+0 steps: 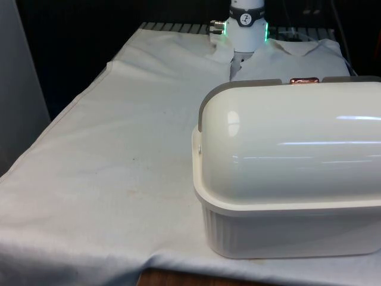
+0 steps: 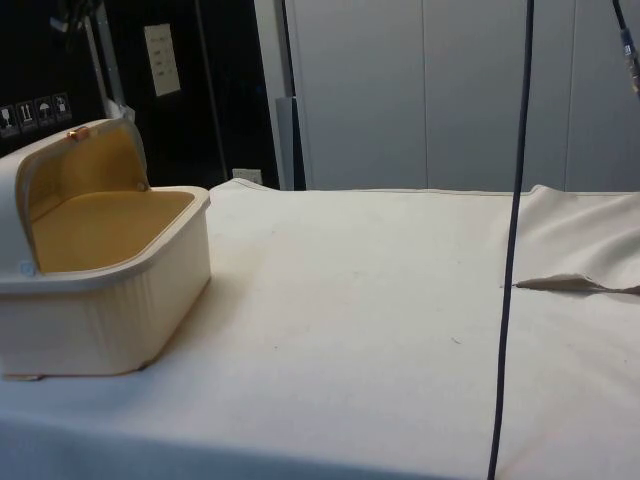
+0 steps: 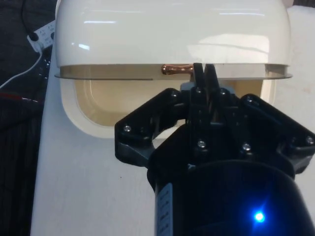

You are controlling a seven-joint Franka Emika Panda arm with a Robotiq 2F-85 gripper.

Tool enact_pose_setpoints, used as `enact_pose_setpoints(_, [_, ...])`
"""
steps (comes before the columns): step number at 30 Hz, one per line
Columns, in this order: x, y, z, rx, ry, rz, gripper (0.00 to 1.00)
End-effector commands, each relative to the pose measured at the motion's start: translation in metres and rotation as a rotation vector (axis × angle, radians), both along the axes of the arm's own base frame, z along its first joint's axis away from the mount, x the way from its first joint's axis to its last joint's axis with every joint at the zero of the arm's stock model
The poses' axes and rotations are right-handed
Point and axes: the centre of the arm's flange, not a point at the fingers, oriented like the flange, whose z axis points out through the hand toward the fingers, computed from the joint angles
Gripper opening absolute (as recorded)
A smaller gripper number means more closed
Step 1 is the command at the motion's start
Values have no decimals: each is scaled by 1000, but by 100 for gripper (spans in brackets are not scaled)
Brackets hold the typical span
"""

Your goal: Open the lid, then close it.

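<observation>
A cream bread box [image 1: 286,232] stands at the front view's right, its back to that camera. Its domed lid [image 1: 286,143] is rolled back, and the copper handle [image 1: 304,80] sits at the top. From the side view the box [image 2: 110,310] is open, with a yellowish inside [image 2: 100,225] under the raised lid [image 2: 85,170]. In the wrist view my gripper [image 3: 203,78] is shut, its tips at the lid's lower edge [image 3: 172,34], against one end of the copper handle [image 3: 174,69]. Whether they touch the handle I cannot tell.
A black cable [image 2: 510,250] hangs down over the table in the side view, beside a fold in the white cloth [image 2: 570,285]. The box stands close to the table's front edge [image 1: 178,277]. A white power strip [image 3: 42,34] lies off the table.
</observation>
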Motion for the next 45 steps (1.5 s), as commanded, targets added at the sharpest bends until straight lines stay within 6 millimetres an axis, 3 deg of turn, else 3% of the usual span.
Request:
enact_pose_setpoints(1, [0, 2, 0, 0, 11, 9, 14])
enact_pose_setpoints(4, [0, 1, 0, -3, 5, 7, 28])
enact_pose_setpoints(5, [1, 2, 0, -1, 14, 13, 28])
enact_pose_setpoints(7, [1, 3, -1, -1, 16, 14, 38])
enact_pose_setpoints(8, [1, 3, 0, -2, 15, 17, 48])
enact_pose_setpoints(14, [0, 2, 0, -6, 9, 13, 75])
enact_pose_setpoints(15, [1, 3, 0, -2, 17, 18, 75])
enact_pose_setpoints(16, [1, 3, -1, -3, 14, 17, 87])
enact_pose_setpoints(19, [4, 4, -2, -4, 11, 16, 99])
enact_pose_setpoints(39, [20, 20, -19, -8, 6, 31, 100])
enact_pose_setpoints(45, [25, 24, -36, -3, 17, 39, 100])
